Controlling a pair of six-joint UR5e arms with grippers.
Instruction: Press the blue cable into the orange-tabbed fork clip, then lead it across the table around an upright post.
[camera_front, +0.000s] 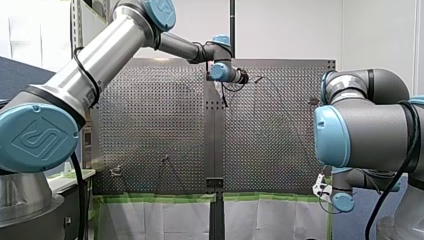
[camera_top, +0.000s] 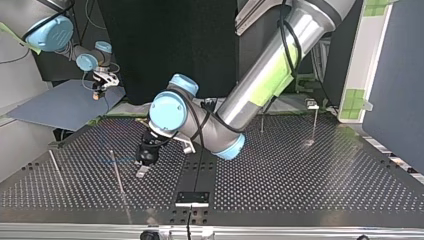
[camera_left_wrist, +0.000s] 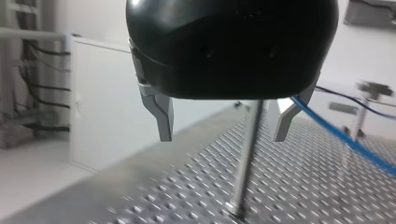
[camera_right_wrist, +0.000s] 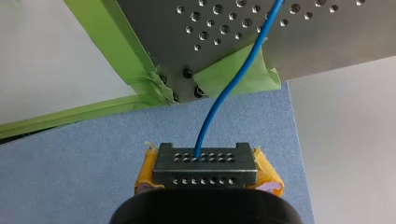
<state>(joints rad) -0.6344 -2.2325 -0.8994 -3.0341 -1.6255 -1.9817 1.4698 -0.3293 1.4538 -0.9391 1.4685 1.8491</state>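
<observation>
In the left wrist view my left gripper (camera_left_wrist: 223, 137) is open, its two metal fingers bare. A thin upright post (camera_left_wrist: 245, 168) stands just ahead of it, nearer one finger. The blue cable (camera_left_wrist: 343, 137) runs past outside that finger. From across the table, the same gripper (camera_top: 142, 171) hangs low over the perforated plate beside a leaning post (camera_top: 118, 175). My right gripper (camera_right_wrist: 205, 170) is shut, its yellow pads clamping a perforated metal block (camera_right_wrist: 205, 163) from which the blue cable (camera_right_wrist: 233, 84) leads up to the table's corner. I cannot make out the orange-tabbed clip.
Green tape (camera_right_wrist: 233, 70) edges the table corner, with a blue-grey board (camera_top: 60, 107) beyond it under my right gripper (camera_top: 96, 94). Two more posts (camera_top: 314, 122) stand at the top view's right, another rod (camera_top: 57, 167) at its left. A black bracket (camera_top: 192, 197) sits at mid-table.
</observation>
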